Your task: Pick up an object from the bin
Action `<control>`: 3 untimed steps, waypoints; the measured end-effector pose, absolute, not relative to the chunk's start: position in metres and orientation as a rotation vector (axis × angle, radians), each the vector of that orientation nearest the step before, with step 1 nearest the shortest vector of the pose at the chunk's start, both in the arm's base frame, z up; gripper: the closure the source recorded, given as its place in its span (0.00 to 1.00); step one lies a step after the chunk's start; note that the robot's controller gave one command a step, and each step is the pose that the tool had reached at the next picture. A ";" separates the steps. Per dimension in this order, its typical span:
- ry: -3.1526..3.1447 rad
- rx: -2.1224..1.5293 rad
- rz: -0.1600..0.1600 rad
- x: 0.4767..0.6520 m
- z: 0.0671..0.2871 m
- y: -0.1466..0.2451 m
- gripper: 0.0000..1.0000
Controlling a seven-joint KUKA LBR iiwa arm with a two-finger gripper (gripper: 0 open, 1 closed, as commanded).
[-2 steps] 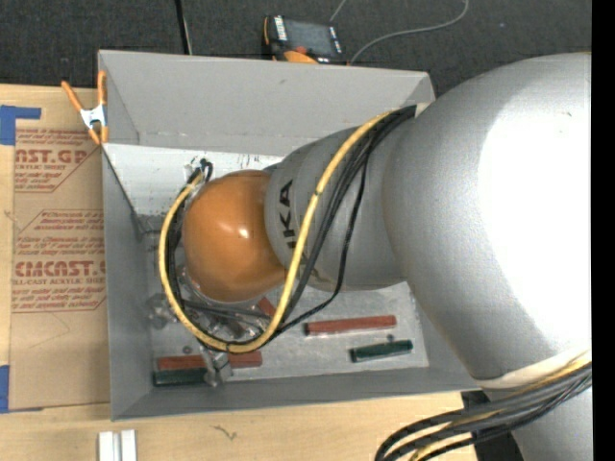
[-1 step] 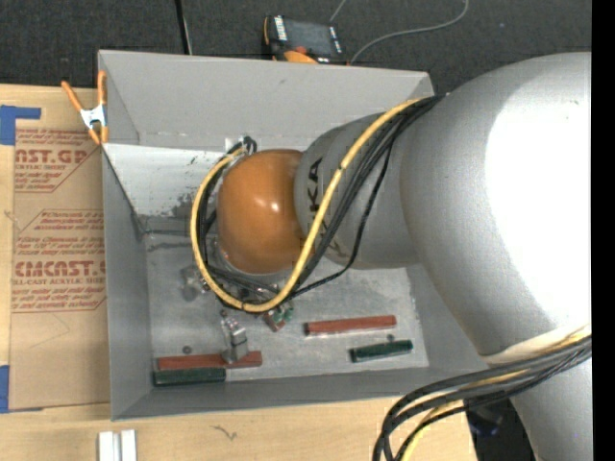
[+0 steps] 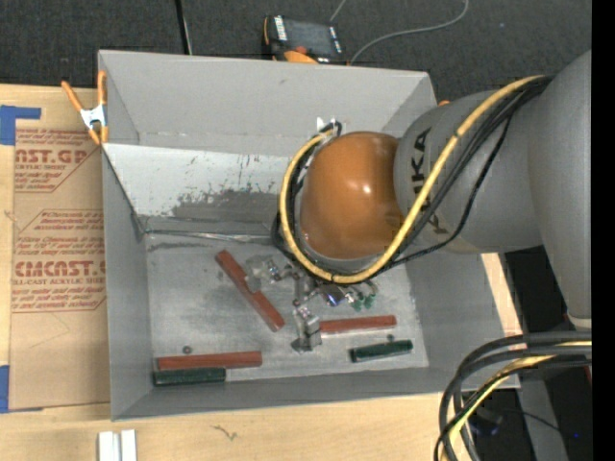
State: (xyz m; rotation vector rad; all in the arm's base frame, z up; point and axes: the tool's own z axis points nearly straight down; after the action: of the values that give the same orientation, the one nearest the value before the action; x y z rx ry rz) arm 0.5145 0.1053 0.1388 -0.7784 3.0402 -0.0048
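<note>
My pincer (image 3: 307, 332) is low in the bin (image 3: 192, 176), under the arm's orange cover (image 3: 346, 195), down at the floor right of the bin's middle. I cannot tell from this angle whether it is open or closed, and I see nothing clearly caught in it.

Its tip sits between two reddish-brown bars. One is a slanted bar (image 3: 248, 288) whose near end lies just left of the tip. The other is a level bar (image 3: 360, 324) whose left end is right beside the tip, possibly touching it. I judge the level bar the likelier pick. A dark green bar (image 3: 381, 351) lies just nearer than it. Another reddish bar (image 3: 209, 360) and a second green bar (image 3: 189, 376) lie well apart, by the near-left wall.

To do this well, I would first confirm the jaw state from the rig's readout. These bars look thin and flat, so the grip should go across the narrow width, with the tip right at the floor. Gripping close to an end risks the bar swinging or slipping out, so I would shift right towards its middle before closing. I would also keep clear of the slanted bar, so only one thing comes up.
</note>
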 end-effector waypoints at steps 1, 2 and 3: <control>3.055 -0.732 -0.003 0.552 0.086 0.048 0.00; 3.073 -0.690 0.001 0.503 0.068 0.008 0.00; 3.064 -0.695 0.002 0.506 0.069 0.011 1.00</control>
State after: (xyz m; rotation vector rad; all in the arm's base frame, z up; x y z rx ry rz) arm 0.5063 0.0111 0.0693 -0.6950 3.0638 0.0017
